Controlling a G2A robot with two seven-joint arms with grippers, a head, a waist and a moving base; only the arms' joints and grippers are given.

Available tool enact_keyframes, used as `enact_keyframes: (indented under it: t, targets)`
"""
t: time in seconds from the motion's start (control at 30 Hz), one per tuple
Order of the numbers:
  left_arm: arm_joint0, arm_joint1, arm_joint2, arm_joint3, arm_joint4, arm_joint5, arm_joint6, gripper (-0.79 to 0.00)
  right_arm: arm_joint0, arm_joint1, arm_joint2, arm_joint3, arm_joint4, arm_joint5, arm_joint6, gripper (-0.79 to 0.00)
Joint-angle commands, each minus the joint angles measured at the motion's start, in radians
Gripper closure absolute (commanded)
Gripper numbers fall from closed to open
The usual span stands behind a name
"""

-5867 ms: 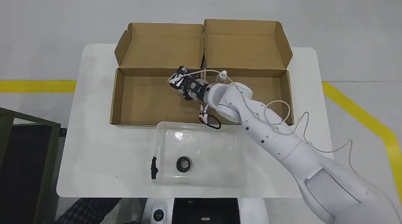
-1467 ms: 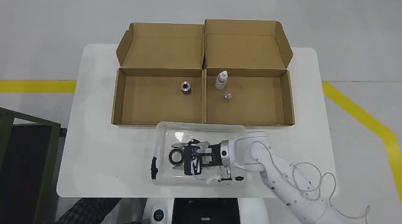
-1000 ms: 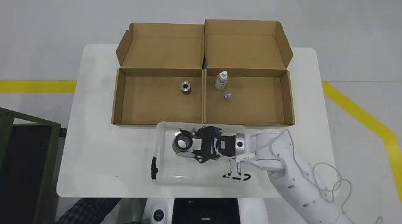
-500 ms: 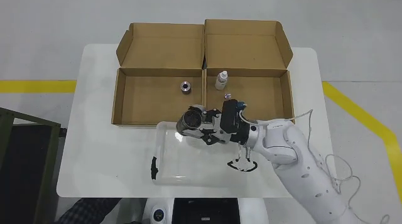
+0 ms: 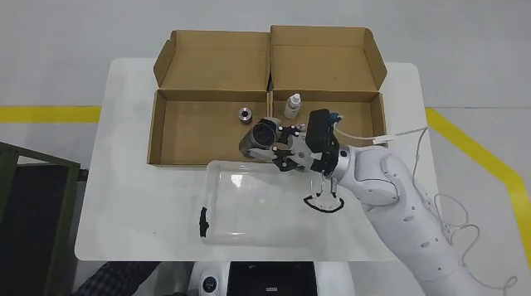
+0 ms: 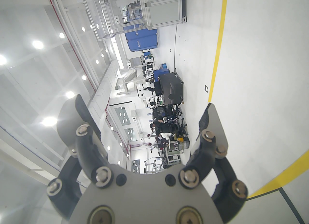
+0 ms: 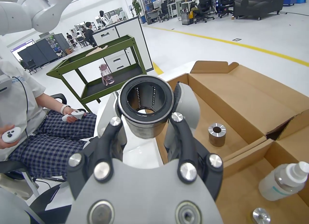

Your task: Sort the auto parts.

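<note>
My right gripper [image 5: 265, 138] [image 7: 146, 105] is shut on a black-and-steel linear bearing [image 5: 263, 134] [image 7: 146, 107], held in the air over the front right corner of the left cardboard box [image 5: 178, 134] [image 7: 243, 104]. A small steel bushing [image 5: 245, 114] [image 7: 217, 134] stands on that box's floor, a little beyond the bearing. The right cardboard box [image 5: 357, 130] holds a white bottle [image 5: 292, 105] [image 7: 281, 181] and a small metal piece [image 7: 261, 214]. My left gripper [image 6: 144, 105] is open, holds nothing, and faces the room.
A clear plastic bin [image 5: 257, 205] lies on the white table [image 5: 124, 172] just in front of the boxes, with a black clip [image 5: 202, 221] at its left end. Both box lids [image 5: 274, 60] stand open at the back. A green cart [image 5: 25, 205] stands left of the table.
My right gripper took the bearing out of the clear bin, rose and carried it back toward the left box. The bin has nothing left inside it.
</note>
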Motion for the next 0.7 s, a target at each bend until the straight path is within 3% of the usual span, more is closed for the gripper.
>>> enact_keyframes:
  t: [0.0, 0.17, 0.67]
  targets:
    - [0.0, 0.0, 0.0, 0.0, 0.0, 0.0, 0.0, -0.785, 0.006, -0.001, 0.0, 0.009, 0.007, 0.003, -0.002, 0.0]
    - [0.0, 0.0, 0.0, 0.0, 0.0, 0.0, 0.0, -0.785, 0.026, -0.004, -0.006, 0.031, -0.007, 0.029, -0.014, 0.0]
    - [0.0, 0.0, 0.0, 0.0, 0.0, 0.0, 0.0, -0.785, 0.131, -0.027, -0.117, 0.068, -0.26, 0.145, 0.044, 0.0]
